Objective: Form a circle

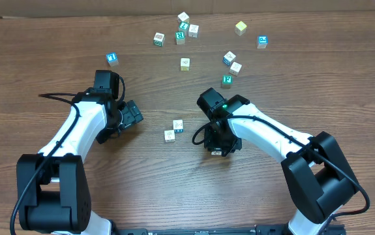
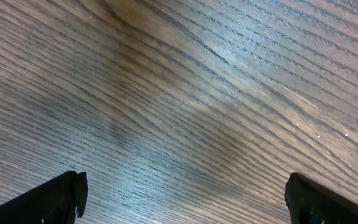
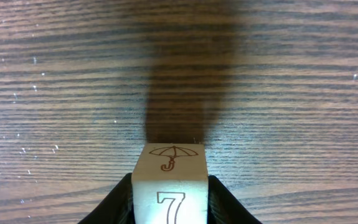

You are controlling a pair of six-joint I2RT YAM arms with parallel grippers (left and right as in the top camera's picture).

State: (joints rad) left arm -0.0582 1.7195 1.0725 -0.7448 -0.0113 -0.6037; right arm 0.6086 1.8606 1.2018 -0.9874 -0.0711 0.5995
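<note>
**Two-arm forming of a circle from small alphabet cubes, early stage.** No circle had yet been closed. Its only visible start was a pair of small cream wooden cubes (image 1: 173, 130), one showing a blue face, touching or all but touching at a corner near the middle of the brown wood-grain bench (image 1: 174, 196). Just right of the pair, the right pincer (image 1: 217, 147) sat low over the bench, narrowly parted. Its black fingers (image 3: 119, 205) lay against opposite sides of a cream wooden umbrella cube (image 3: 170, 167), printed with a brown umbrella above a numeral 7. Whether this cube rested on the bench or hung just above it could not be told. Left of the pair, the left pincer (image 1: 131, 116) stood fully spread and empty, with only bare grain between its fingertips. Beyond the pair, toward the far edge, about a dozen loose cubes (image 1: 184, 63) in cream, blue, green and yellow lay scattered, well apart from it. Probable hazards:
- A release short of the pair would leave a gap rather than part of a ring.
- Fingers dragging on withdrawal could tip or turn the umbrella cube.
- A low approach could knock the pair apart, since such cubes look light and free to slide.
</note>
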